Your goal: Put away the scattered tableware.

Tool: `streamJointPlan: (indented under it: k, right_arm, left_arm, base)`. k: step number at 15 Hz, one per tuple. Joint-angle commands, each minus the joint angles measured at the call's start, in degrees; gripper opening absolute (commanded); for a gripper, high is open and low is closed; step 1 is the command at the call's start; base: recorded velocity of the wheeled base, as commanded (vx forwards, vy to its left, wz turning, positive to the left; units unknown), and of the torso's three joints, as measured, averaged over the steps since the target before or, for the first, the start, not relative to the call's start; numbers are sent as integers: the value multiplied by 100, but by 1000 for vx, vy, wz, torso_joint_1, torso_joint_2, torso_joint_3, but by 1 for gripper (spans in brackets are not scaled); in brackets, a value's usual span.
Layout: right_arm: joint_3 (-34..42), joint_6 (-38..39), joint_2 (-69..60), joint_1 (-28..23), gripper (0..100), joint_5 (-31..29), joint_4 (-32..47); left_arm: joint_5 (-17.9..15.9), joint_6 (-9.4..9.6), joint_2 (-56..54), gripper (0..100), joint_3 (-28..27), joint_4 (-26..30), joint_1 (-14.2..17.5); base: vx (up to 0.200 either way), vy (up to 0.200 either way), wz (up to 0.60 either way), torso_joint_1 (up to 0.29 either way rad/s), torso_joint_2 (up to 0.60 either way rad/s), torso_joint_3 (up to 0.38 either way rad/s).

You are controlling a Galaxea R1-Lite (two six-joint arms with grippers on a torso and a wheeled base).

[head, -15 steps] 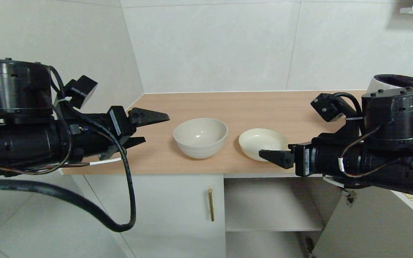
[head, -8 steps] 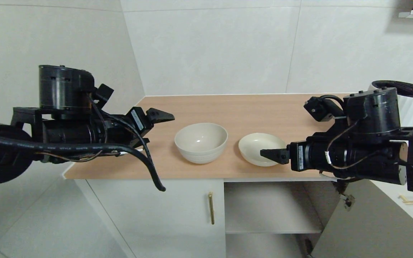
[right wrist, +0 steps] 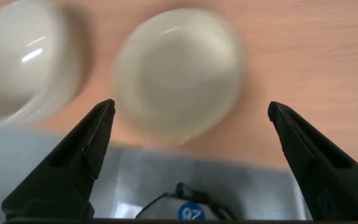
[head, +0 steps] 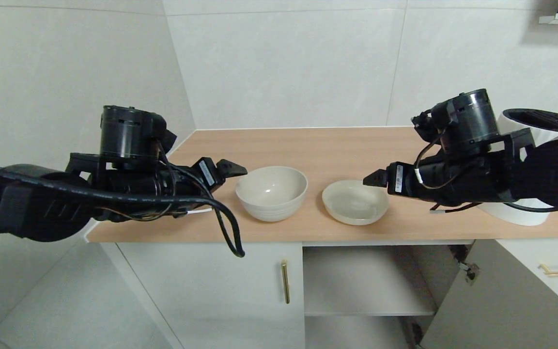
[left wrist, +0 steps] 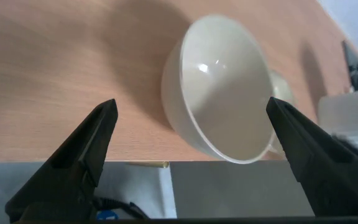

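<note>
Moved in on both sides since 0.5 s ago. Left gripper (left wrist: 190, 111) spread wide, bowl (head: 271, 191) just ahead of tips. Right gripper (right wrist: 190, 112) spread wide, lifted, dish (head: 355, 202) just ahead and below. Both sitting near counter (head: 317, 145) front edge; bare wood beyond tips.

deep bowl (head: 271, 192) / shallow bowl (head: 355, 201): narrow gap, apparently | passage behind on countertop (head: 317, 145) | white container (head: 516, 216) blocks right
</note>
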Motion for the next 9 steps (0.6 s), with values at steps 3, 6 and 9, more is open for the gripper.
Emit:
streamJointPlan:
  k: [3,6,9]
  right_arm:
    - [-95,7,359,-96,100,-19,-3]
    - [-95,7,368,-96,100,-19,-3]
    - [-95,7,377,-96,100,-19,-3]
  left_arm:
    - [12,0,366,100,-90,-10,-31]
    - [12,0,437,100,-133,-27,-93]
    - [3,0,454,100,-133,-27,-128]
  base:
    - [0,0,0,0,0,0]
    - [0,0,0,0,0,0]
    - [0,0,0,0,0,0]
